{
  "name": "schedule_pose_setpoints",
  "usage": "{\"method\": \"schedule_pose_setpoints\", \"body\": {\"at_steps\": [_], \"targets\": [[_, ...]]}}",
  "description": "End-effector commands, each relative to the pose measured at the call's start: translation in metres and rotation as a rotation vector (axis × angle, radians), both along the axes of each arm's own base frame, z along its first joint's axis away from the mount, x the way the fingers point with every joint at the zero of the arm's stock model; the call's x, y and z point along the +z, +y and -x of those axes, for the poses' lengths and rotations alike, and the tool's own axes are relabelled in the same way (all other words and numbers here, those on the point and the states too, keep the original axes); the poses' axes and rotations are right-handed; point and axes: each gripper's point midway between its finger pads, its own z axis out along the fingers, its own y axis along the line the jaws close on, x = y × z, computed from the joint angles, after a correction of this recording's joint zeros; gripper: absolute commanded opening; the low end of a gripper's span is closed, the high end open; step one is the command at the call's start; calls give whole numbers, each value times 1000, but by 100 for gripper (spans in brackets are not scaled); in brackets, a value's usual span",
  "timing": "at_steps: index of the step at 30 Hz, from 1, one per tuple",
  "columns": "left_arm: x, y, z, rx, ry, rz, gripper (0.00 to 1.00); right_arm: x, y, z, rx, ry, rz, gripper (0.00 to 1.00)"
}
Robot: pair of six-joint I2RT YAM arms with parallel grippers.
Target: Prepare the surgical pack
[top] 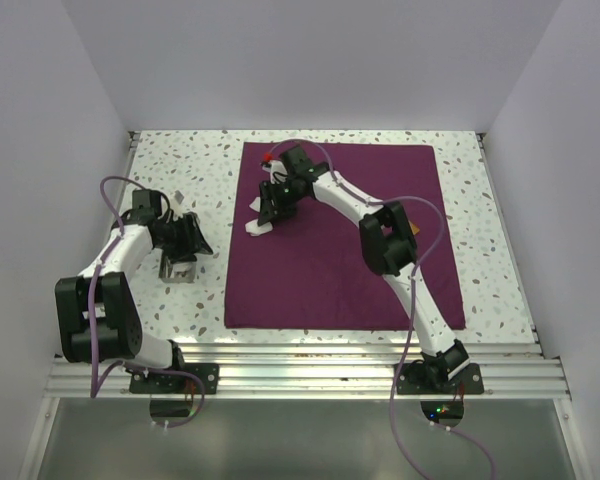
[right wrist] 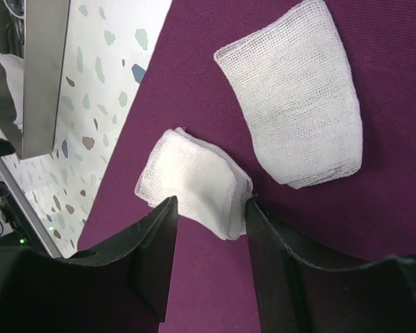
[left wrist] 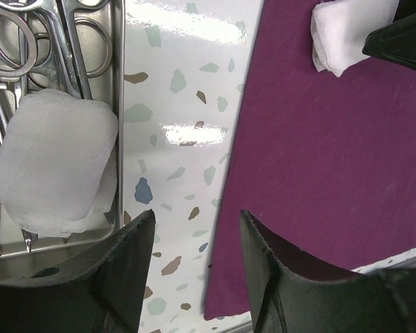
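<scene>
Left gripper (left wrist: 197, 229) is nearest, fingers spread wide with nothing in them, hovering over the speckled table (left wrist: 180, 83) between the metal tray (left wrist: 118, 104) and the maroon cloth (left wrist: 319, 173). The tray holds steel scissors (left wrist: 68, 55) with a gauze square (left wrist: 55, 159) on top. Farther back, the right gripper (right wrist: 209, 211) straddles a folded gauze pad (right wrist: 191, 180) on the flat cloth (pinching it or not, can't tell). A looser gauze piece (right wrist: 298, 97) lies just beyond.

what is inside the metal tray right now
The metal tray holds a folded white gauze pad lying on steel scissors or forceps. Their ring handles show beyond the pad; the shafts beneath it are covered, so their number is unclear.
</scene>
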Motion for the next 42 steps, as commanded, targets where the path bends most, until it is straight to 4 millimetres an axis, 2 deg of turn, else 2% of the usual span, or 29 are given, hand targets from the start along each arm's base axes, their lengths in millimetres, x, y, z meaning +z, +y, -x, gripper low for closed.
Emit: {"method": "schedule_pose_setpoints", "body": {"at_steps": [1, 7, 11, 12, 16, 21, 23, 27, 31, 32, 38, 42], "targets": [[11, -4, -6, -17, -67, 12, 56, -6, 9, 4, 3, 25, -31, 47], [11, -5, -5, -18, -70, 16, 56, 2, 18, 8, 3, 36, -63, 33], [11, -5, -5, -20, -70, 17, 56, 10, 19, 3, -24, 28, -69, 22], [12, -5, -5, -19, -73, 17, 56, 16, 19, 1, -34, 18, -72, 14], [12, -5, -3, -21, -74, 14, 56, 39, 25, -4, -56, -9, -110, 0], [10, -6, -1, -20, -72, 20, 56, 78, 33, -13, -98, -47, -195, 0], [11, -6, -1, -20, -74, 18, 56, 98, 34, -22, -119, -93, -230, 0], [11, -6, 0, -21, -75, 20, 57, 121, 30, -43, -189, -120, -283, 0], [11, -7, -1, -21, -75, 23, 56, 117, 26, -64, -244, -116, -305, 0], [11, -7, -1, -22, -77, 23, 57, 109, 25, -69, -253, -106, -305, 0], [8, -7, -2, -21, -66, 26, 57, 89, 21, -83, -348, -81, -304, 0], [7, -8, -3, -21, -62, 32, 57, 85, 22, -91, -397, -78, -327, 0]]}}
